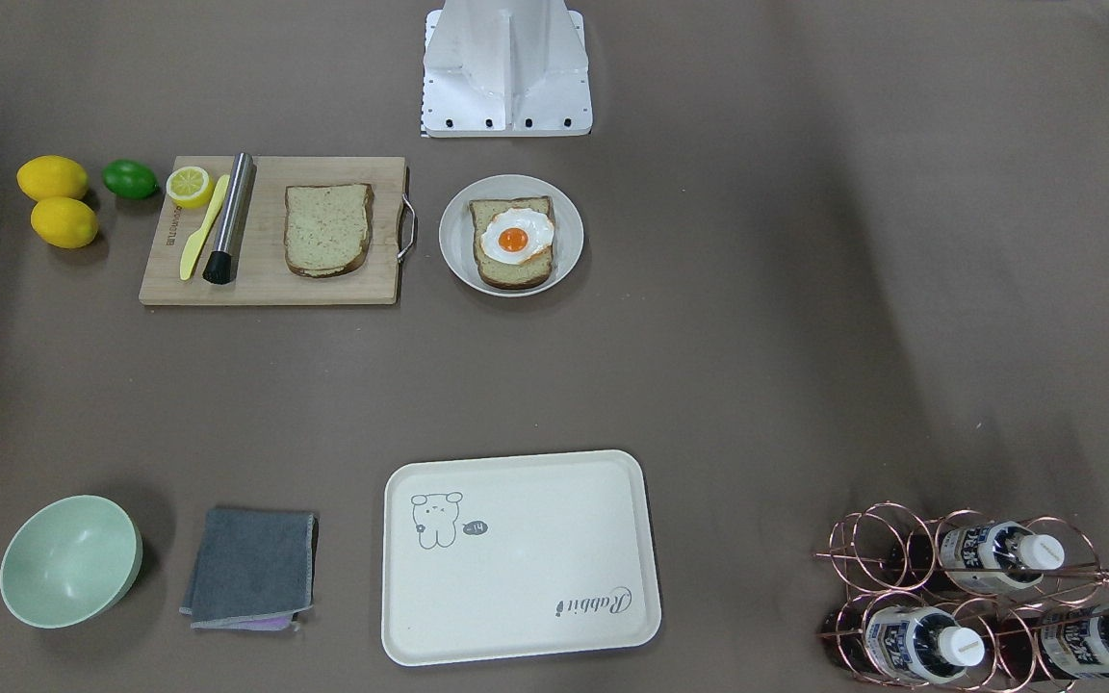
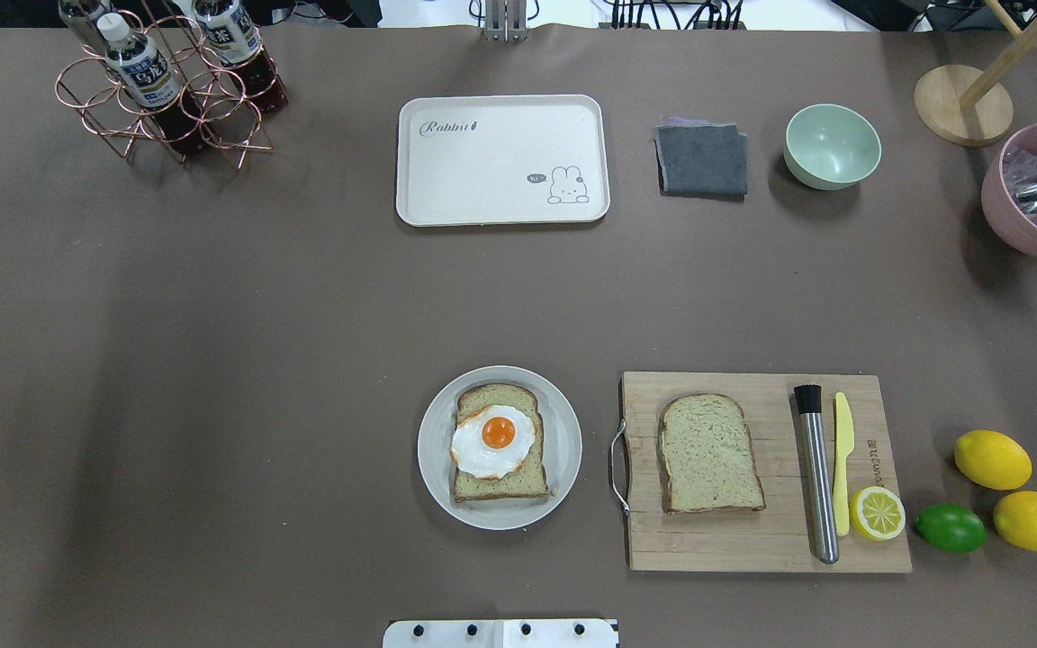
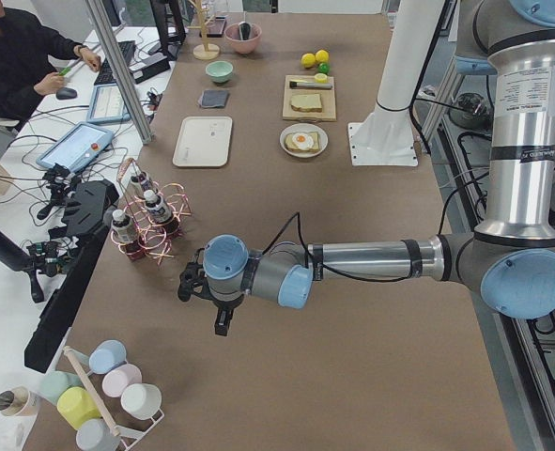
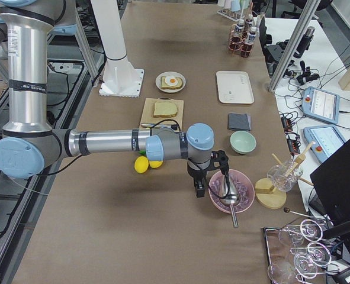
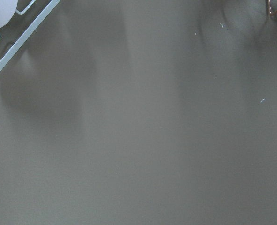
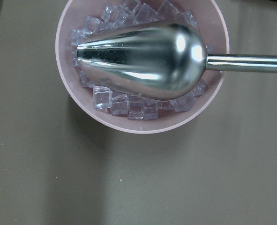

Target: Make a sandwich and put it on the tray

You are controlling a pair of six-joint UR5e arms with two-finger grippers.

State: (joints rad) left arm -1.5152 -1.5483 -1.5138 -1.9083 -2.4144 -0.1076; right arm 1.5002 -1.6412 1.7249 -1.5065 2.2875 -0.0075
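Note:
One slice of speckled bread [image 2: 500, 481] lies on a round white plate [image 2: 433, 468] with a fried egg [image 2: 493, 441] on top; the egg also shows in the front view [image 1: 513, 239]. A second slice [image 2: 710, 453] lies apart on the wooden cutting board [image 2: 752, 544]. The cream tray [image 2: 491, 162] with the rabbit drawing lies at the far side with nothing on it. My left gripper [image 3: 219, 315] hangs over bare table near the bottle rack, and I cannot tell if it is open. My right gripper [image 4: 197, 188] hangs beside the pink ice bowl, and I cannot tell its state.
A steel muddler [image 2: 817, 477], a yellow knife [image 2: 843, 459] and a half lemon [image 2: 878, 513] lie on the board. Two lemons [image 2: 992, 459] and a lime [image 2: 951, 527] lie beside it. A bottle rack [image 2: 167, 90], grey cloth [image 2: 702, 160], green bowl [image 2: 832, 146] and pink ice bowl with scoop [image 6: 143, 61] stand along the far side.

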